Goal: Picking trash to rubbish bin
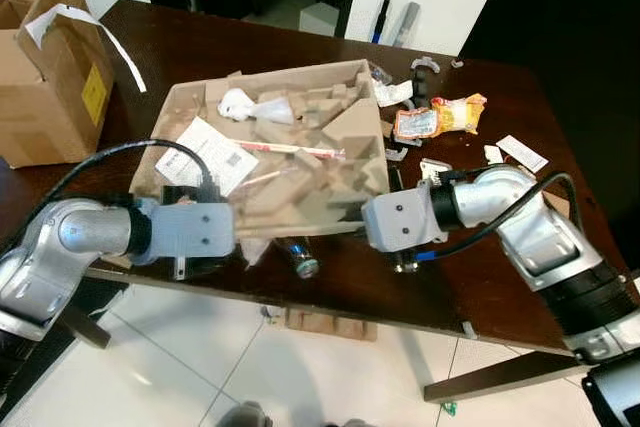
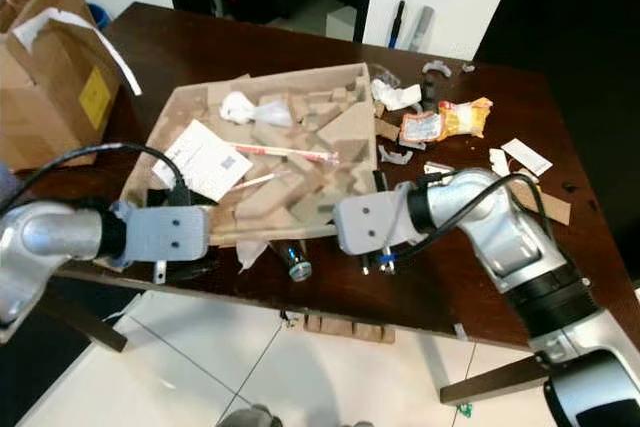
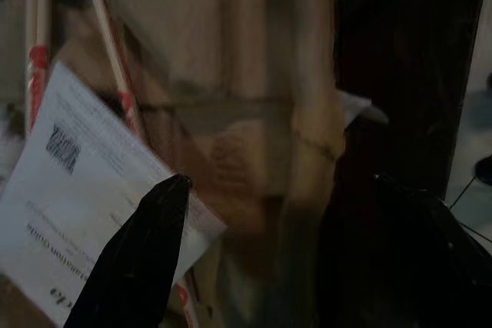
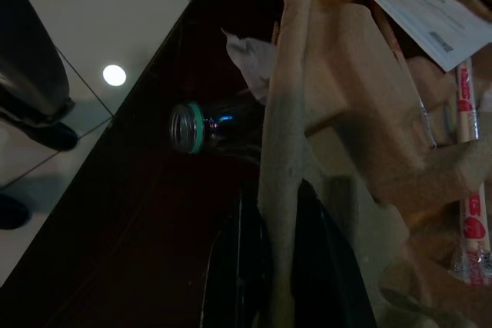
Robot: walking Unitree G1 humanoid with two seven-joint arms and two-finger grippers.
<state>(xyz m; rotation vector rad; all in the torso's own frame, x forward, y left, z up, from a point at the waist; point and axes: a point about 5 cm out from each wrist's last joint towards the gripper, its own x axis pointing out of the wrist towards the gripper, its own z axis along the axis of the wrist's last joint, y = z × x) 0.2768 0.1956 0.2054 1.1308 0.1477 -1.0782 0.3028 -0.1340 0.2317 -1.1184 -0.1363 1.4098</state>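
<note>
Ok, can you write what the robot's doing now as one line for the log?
right gripper: shut on cardboard tray near rim | left gripper: open, straddling tray's other near corner | bottle: lying under tray edge | table: trash scattered

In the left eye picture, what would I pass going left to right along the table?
Brown cardboard box → moulded tan pulp packing tray → orange snack wrapper → small white paper slip.

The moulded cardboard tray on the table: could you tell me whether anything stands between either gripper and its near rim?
Nothing visible does. The right gripper is shut on the cardboard tray at its near rim. The left gripper is open and straddles the same rim, one finger over the white paper sheet inside. The bottle lies beneath the rim, clear of both.
</note>
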